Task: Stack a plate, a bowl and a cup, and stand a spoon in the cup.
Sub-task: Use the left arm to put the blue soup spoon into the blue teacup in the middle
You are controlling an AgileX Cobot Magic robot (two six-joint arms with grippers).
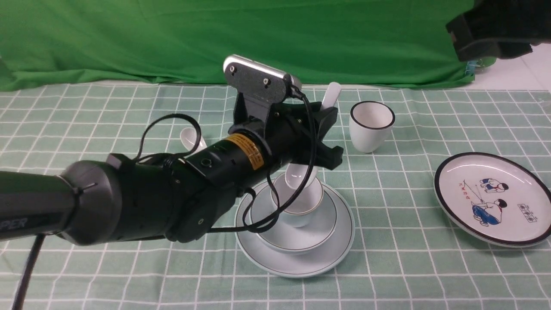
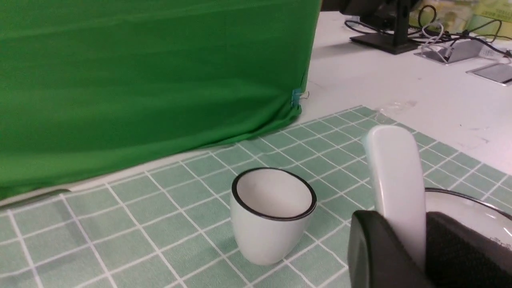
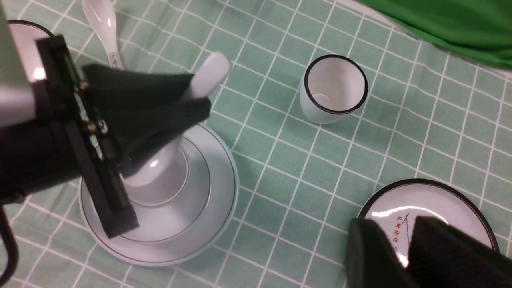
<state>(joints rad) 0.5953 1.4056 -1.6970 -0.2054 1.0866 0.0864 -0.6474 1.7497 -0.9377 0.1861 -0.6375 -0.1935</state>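
The pale plate [image 1: 333,254] holds the shallow bowl [image 1: 292,242], and the small pale cup [image 1: 301,212] sits in the bowl. The same stack shows in the right wrist view: plate [image 3: 224,190], bowl [image 3: 199,181], cup [image 3: 162,189]. My left gripper [image 1: 323,137] is shut on the plain spoon [image 1: 332,94], which stands steeply with its scoop end down just above the cup. The handle sticks up between the jaws in the left wrist view [image 2: 394,172]. My right gripper [image 3: 404,240] is part open and empty, high above the cartoon plate.
A white black-rimmed cup [image 1: 371,127] stands behind the stack to the right. The cartoon plate [image 1: 490,198] lies at the right. A patterned white spoon [image 1: 191,137] lies behind my left arm. A green backdrop closes the far edge.
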